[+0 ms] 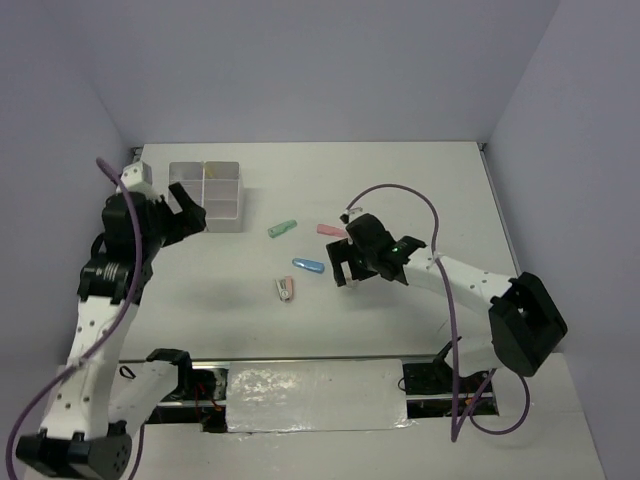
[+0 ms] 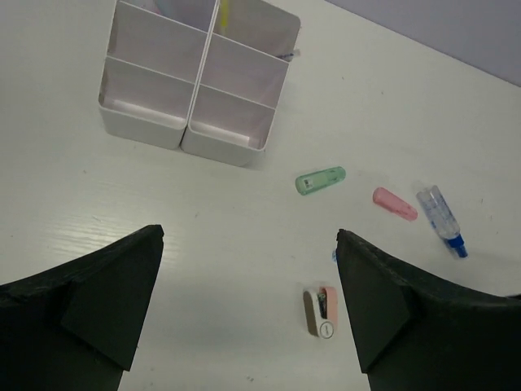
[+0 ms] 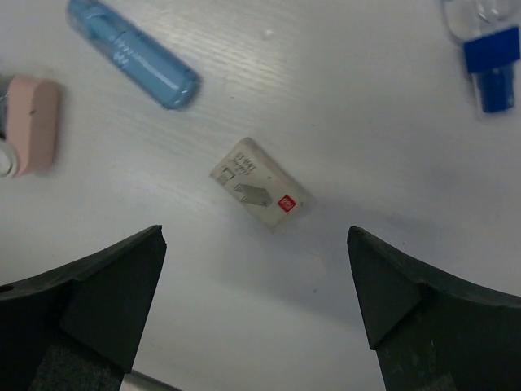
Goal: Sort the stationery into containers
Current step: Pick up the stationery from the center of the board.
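packet (image 3: 260, 194): whitish with a red mark, flat and askew on the table (image 3: 252, 326), right under my right claw
right claw (image 3: 255, 240): released, jaws wide, nothing held, hovering above the packet
step: I take this as the pick; I'd turn the wrist so the jaws square up on its long sides, centre it, sink straight down close to the table, then pinch
neighbours: blue stick (image 3: 134, 53), pink piece (image 3: 28, 122) and pen (image 3: 488, 49) lie apart from it, so I have room
left claw (image 2: 249, 236): released too, empty, near the containers (image 2: 199, 77)
containers: far-left of the table, well apart from the packet
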Robot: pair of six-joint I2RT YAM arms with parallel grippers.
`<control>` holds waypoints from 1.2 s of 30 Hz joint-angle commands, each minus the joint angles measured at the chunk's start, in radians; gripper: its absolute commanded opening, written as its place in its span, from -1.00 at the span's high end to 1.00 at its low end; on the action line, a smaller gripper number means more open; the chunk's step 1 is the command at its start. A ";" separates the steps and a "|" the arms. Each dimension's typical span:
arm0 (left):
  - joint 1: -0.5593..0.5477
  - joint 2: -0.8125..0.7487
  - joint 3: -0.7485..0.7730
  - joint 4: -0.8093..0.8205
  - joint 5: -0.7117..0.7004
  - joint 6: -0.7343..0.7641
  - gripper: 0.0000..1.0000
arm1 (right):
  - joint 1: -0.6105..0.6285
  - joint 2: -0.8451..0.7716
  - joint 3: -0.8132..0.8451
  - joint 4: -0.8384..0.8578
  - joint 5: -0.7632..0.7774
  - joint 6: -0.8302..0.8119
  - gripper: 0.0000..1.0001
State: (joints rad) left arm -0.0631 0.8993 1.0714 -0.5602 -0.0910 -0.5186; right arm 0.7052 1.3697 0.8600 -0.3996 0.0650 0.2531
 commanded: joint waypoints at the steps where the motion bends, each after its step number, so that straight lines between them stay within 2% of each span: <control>1: 0.002 -0.123 -0.099 0.003 0.031 0.111 -0.99 | -0.012 0.028 0.033 -0.009 0.197 0.298 -0.99; 5: 0.002 -0.189 -0.253 0.049 0.048 0.079 -0.99 | 0.043 -0.004 -0.058 0.067 0.353 0.518 -0.99; 11: -0.050 -0.212 -0.249 0.042 0.059 0.088 -0.99 | 0.091 0.057 -0.058 0.038 0.461 0.685 -0.99; 15: -0.055 -0.220 -0.249 0.039 0.056 0.088 -0.99 | 0.125 0.129 -0.017 0.015 0.509 0.745 -0.98; 18: -0.055 -0.224 -0.251 0.042 0.062 0.091 -0.99 | 0.135 0.221 0.017 0.028 0.490 0.736 -0.90; 23: -0.058 -0.217 -0.252 0.049 0.083 0.100 -0.99 | 0.151 0.284 0.036 0.028 0.501 0.749 -0.82; 26: -0.061 -0.212 -0.252 0.052 0.105 0.104 -0.99 | 0.151 0.299 0.027 0.034 0.499 0.755 -0.61; 27: -0.063 -0.214 -0.252 0.052 0.106 0.104 -0.99 | 0.157 0.298 0.024 0.038 0.493 0.755 -0.48; 32: -0.063 -0.221 -0.252 0.052 0.105 0.104 -0.99 | 0.172 0.299 0.017 0.050 0.480 0.746 -0.28; 36: -0.067 -0.220 -0.257 0.054 0.106 0.104 -0.99 | 0.171 0.289 -0.007 0.096 0.449 0.718 0.01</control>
State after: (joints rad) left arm -0.1230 0.6853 0.8021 -0.5533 -0.0017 -0.4423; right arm 0.8608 1.6531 0.8692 -0.3775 0.5568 0.9665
